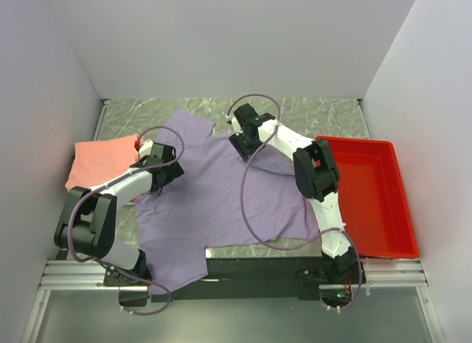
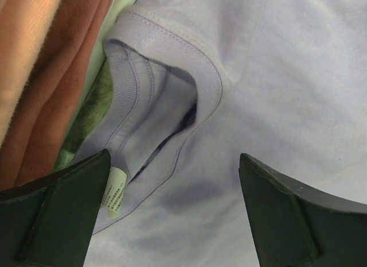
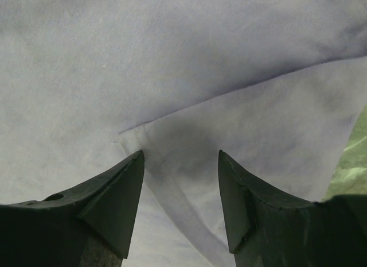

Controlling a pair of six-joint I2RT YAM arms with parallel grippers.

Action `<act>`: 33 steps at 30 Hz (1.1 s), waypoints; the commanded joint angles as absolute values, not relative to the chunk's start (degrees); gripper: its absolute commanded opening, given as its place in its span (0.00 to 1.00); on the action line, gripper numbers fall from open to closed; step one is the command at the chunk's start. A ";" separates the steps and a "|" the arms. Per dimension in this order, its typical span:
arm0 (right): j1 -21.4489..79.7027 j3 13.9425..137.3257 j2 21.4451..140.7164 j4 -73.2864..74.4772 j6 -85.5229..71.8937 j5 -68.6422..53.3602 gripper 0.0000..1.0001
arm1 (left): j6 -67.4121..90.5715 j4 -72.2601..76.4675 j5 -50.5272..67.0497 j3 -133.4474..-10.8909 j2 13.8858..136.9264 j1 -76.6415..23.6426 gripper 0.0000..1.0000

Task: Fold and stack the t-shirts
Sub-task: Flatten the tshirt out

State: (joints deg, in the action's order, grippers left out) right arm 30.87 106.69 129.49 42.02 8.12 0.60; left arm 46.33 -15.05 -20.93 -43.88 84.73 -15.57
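Matt cloth t-shirt (image 1: 221, 199), glossy plastic tray (image 1: 372, 203)

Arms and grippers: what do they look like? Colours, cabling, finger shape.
Both the left arm and right arm have white links with bulky black joint housings. A thin mauve cable loops loosely along each. The left gripper and right gripper are black; their fingers are dark, matte wedges tapering to blunt tips. No markings visible.
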 commanded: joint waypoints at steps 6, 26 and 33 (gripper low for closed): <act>31.64 109.25 130.26 43.86 10.37 0.97 0.59 | 47.20 -14.33 -22.24 -45.88 85.61 -15.64 0.99; 32.78 104.77 122.61 37.62 -7.19 2.55 0.58 | 47.72 -14.59 -22.50 -45.88 86.22 -15.56 0.99; 33.40 105.03 125.77 38.06 -10.55 4.48 0.58 | 47.72 -14.68 -22.50 -46.14 86.40 -15.56 0.99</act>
State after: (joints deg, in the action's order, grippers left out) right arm 32.60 104.71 126.52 39.09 -6.98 2.85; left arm 46.48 -15.09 -21.30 -44.05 86.11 -15.57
